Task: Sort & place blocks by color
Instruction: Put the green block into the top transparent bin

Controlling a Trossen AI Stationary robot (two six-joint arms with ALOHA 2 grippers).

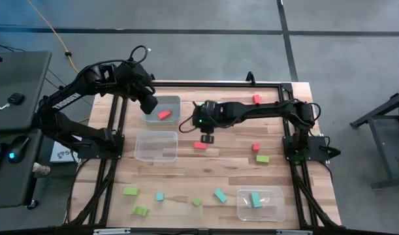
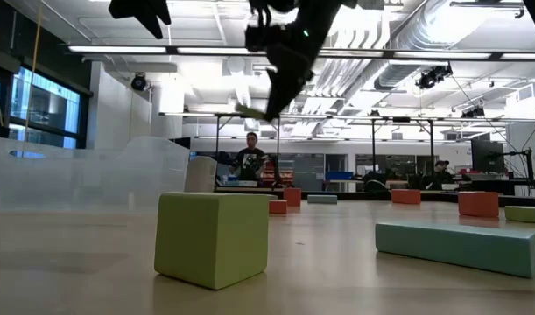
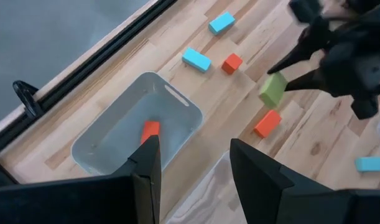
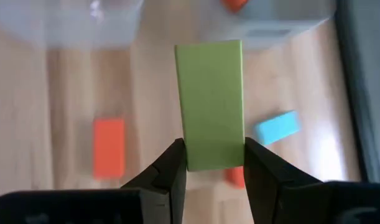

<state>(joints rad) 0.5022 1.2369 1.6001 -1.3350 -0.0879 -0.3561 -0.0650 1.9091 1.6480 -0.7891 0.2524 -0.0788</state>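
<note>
Right gripper [image 4: 214, 163] is clamped on a lime green bar [image 4: 211, 102], raised mid-table, the empty clear tub [image 1: 156, 146] nearest on its left-arm side.

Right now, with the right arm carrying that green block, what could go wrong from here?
1. The right gripper pinches only the green block's lower end; it could slip or twist loose.
2. The left gripper hovers open over the tub holding a red block, near the right arm's path; the arms could clash.
3. The nearest empty tub is close to that one; a misplaced drop would mix colors.
</note>
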